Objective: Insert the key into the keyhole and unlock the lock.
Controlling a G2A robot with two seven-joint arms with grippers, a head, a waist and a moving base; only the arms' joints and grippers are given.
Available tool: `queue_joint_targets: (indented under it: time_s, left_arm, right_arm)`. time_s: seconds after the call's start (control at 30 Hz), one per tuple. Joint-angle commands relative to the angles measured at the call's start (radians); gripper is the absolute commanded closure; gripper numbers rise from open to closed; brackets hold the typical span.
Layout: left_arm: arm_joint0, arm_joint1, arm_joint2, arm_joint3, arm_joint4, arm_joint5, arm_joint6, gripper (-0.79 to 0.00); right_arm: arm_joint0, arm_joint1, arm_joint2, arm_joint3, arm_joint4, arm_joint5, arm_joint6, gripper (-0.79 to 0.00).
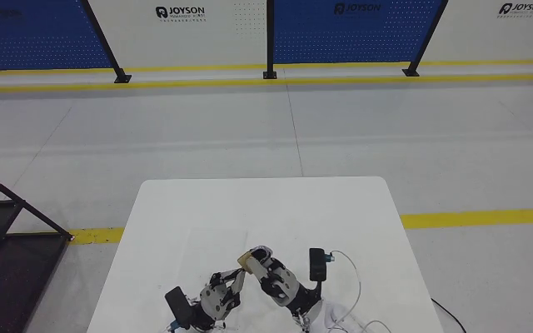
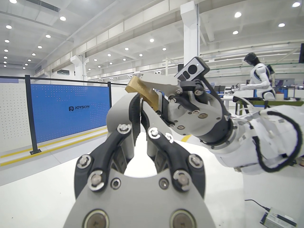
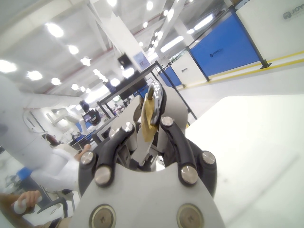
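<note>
- The white table (image 1: 333, 208): both grippers are held above its near edge.
- The right gripper (image 3: 154, 103): clamped on the brass padlock (image 2: 142, 91), up in the air.
- The left gripper (image 2: 140, 110): pads nearly together just beside the padlock, the key probably hidden between them. Line it up with the keyhole before pushing gently.

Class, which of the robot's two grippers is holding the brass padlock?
The right gripper: the brass padlock sits clamped between its fingers, while the left gripper is merely beside it.

Robotics hall, shown by blue barrier panels (image 1: 50, 33) and another humanoid (image 2: 260, 77).
</note>
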Motion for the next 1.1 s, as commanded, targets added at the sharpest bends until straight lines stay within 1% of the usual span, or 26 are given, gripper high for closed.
queue_joint_targets:
  time_s: [0.0, 0.1, 0.13, 0.17, 0.2, 0.23, 0.27, 0.5, 0.77, 0.8, 0.9, 0.97, 1.0, 1.07]
  left_arm:
    - [-0.001, 0.001, 0.0, -0.001, -0.004, 0.001, 0.004, 0.0]
    - [-0.001, 0.002, -0.001, -0.002, -0.008, 0.003, 0.006, 0.0]
    - [0.0, 0.002, -0.001, -0.003, -0.008, 0.003, 0.006, 0.0]
    - [0.0, 0.003, -0.001, -0.003, -0.008, 0.003, 0.006, 0.0]
    - [0.0, 0.003, -0.001, -0.003, -0.008, 0.005, 0.006, 0.0]
    - [0.0, 0.003, -0.001, -0.004, -0.008, 0.006, 0.006, 0.0]
    - [-0.001, 0.004, -0.001, -0.004, -0.005, 0.01, 0.005, 0.0]
    - [-0.011, 0.005, -0.002, 0.005, 0.034, 0.072, 0.026, 0.0]
    - [-0.026, 0.006, -0.013, 0.028, 0.092, 0.188, 0.064, 0.0]
    - [-0.03, 0.006, -0.019, 0.031, 0.11, 0.223, 0.07, 0.0]
    - [-0.035, 0.006, -0.019, 0.04, 0.14, 0.273, 0.077, 0.0]
    - [-0.038, 0.005, -0.014, 0.042, 0.147, 0.285, 0.084, 0.0]
    - [-0.042, 0.005, -0.018, 0.046, 0.167, 0.313, 0.087, 0.0]
    - [-0.044, 0.005, -0.013, 0.047, 0.17, 0.32, 0.094, 0.0]
  right_arm:
    - [-0.001, 0.001, 0.002, -0.002, 0.001, -0.001, 0.004, -0.265]
    - [-0.002, 0.003, 0.004, -0.004, 0.005, -0.005, 0.01, -0.259]
    - [-0.002, 0.004, 0.004, -0.005, 0.004, -0.005, 0.014, -0.231]
    - [-0.002, 0.004, 0.005, -0.005, 0.004, -0.006, 0.017, -0.182]
    - [-0.003, 0.005, 0.006, -0.006, 0.004, -0.005, 0.02, -0.089]
    - [-0.003, 0.005, 0.006, -0.007, 0.004, -0.004, 0.022, -0.025]
    - [-0.003, 0.006, 0.006, -0.007, 0.004, -0.004, 0.023, 0.0]
    - [-0.003, 0.008, 0.006, -0.008, 0.012, 0.014, 0.045, 0.0]
    - [-0.002, 0.01, 0.006, -0.013, 0.035, 0.028, 0.065, 0.0]
    - [-0.002, 0.011, 0.006, -0.013, 0.037, 0.029, 0.068, 0.0]
    - [-0.002, 0.011, 0.005, -0.015, 0.042, 0.033, 0.076, 0.0]
    - [-0.001, 0.012, 0.005, -0.016, 0.045, 0.035, 0.081, 0.0]
    - [-0.001, 0.012, 0.004, -0.016, 0.047, 0.036, 0.084, 0.0]
    - [0.0, 0.013, 0.004, -0.017, 0.051, 0.036, 0.088, 0.0]
